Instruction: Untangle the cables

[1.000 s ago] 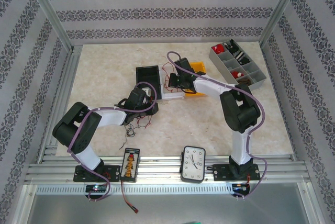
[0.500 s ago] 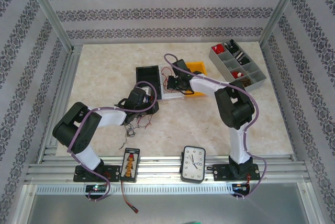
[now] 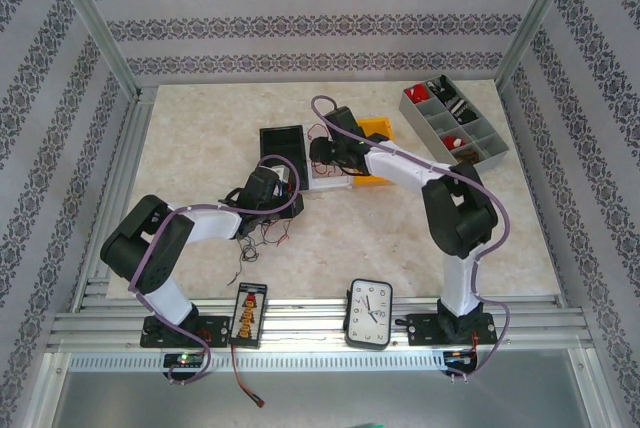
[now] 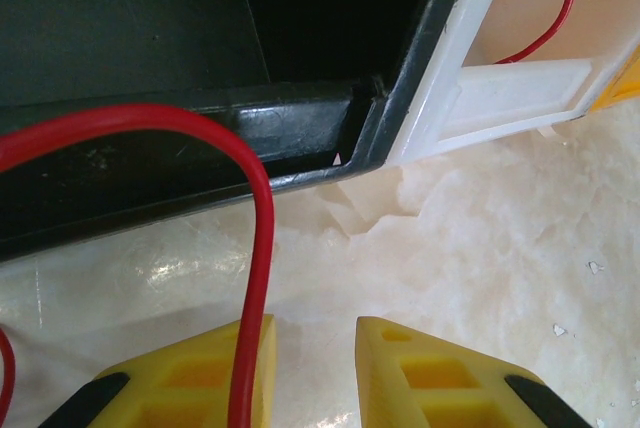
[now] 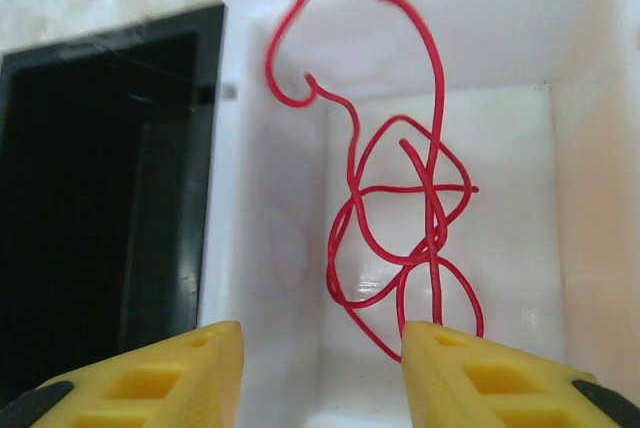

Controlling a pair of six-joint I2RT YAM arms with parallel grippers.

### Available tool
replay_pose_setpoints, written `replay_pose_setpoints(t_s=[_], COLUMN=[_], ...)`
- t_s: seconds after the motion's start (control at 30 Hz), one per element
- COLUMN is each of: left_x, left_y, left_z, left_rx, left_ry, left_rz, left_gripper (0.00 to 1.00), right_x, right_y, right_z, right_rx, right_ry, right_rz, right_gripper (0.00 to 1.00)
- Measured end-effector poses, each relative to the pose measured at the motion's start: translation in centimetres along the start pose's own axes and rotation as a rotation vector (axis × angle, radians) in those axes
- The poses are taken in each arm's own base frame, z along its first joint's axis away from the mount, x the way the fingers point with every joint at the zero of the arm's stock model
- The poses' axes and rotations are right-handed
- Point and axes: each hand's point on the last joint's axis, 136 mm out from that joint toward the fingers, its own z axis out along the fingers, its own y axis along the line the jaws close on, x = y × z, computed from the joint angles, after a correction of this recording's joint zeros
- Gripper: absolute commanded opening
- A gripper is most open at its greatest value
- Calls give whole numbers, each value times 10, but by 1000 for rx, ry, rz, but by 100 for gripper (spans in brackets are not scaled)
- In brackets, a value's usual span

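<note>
A thin red cable (image 5: 400, 188) lies in loose loops inside the white bin (image 5: 270, 198), free of the fingers. My right gripper (image 5: 320, 328) hovers over that bin (image 3: 335, 180), open, with nothing between its yellow fingers (image 5: 470, 368). A small bunch of thin red and dark cables (image 3: 265, 235) lies on the table by my left arm. My left gripper (image 4: 315, 323) sits low over the table, near the black bin's corner (image 4: 360, 138). Its jaws stand a little apart with bare table between them. A red cable (image 4: 258, 208) arcs down and drapes over the left finger (image 4: 190, 368).
A black bin (image 3: 283, 143) stands left of the white one and a yellow bin (image 3: 378, 131) right of it. A grey divided organizer (image 3: 455, 123) sits at the back right. A clock (image 3: 369, 313) and a small black board (image 3: 248, 313) rest on the near rail.
My right gripper has opened and let the red cable drop into the white bin, shifting slightly left over it. The left arm has not moved.
</note>
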Motion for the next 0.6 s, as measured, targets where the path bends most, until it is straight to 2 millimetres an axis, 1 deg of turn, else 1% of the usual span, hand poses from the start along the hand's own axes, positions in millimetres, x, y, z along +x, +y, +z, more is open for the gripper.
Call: replay_pose_setpoints(t_s=[0.1, 0.2, 0.27, 0.33, 0.37, 0.43, 0.5, 0.57, 0.6], left_x=[0, 2, 2, 2, 2, 2, 1, -1, -2], left_y=[-1, -3, -8, -15, -21, -33, -52, -66, -70], left_z=[0, 0, 0, 0, -1, -2, -5, -8, -10], left_rx=[3, 18, 39, 68, 90, 139, 212, 268, 287], left_ry=[2, 12, 22, 35, 43, 64, 90, 104, 108], left_rz=[0, 5, 17, 40, 55, 89, 121, 144, 152], left_gripper=[28, 28, 28, 28, 35, 55, 78, 87, 90], right_x=[-10, -13, -10, -2, 3, 14, 30, 46, 56], right_y=[1, -3, -7, -11, -13, -18, -23, -28, -30], right_z=[-16, -29, -38, -47, -52, -61, -69, -76, -79], right_rx=[5, 15, 20, 21, 20, 19, 14, 5, -1], right_ry=[-46, -81, -95, -96, -95, -91, -81, -67, -56], right_rz=[-1, -2, -5, -23, -31, -52, -74, -92, -101], right_gripper=[50, 50, 50, 50, 50, 50, 50, 50, 50])
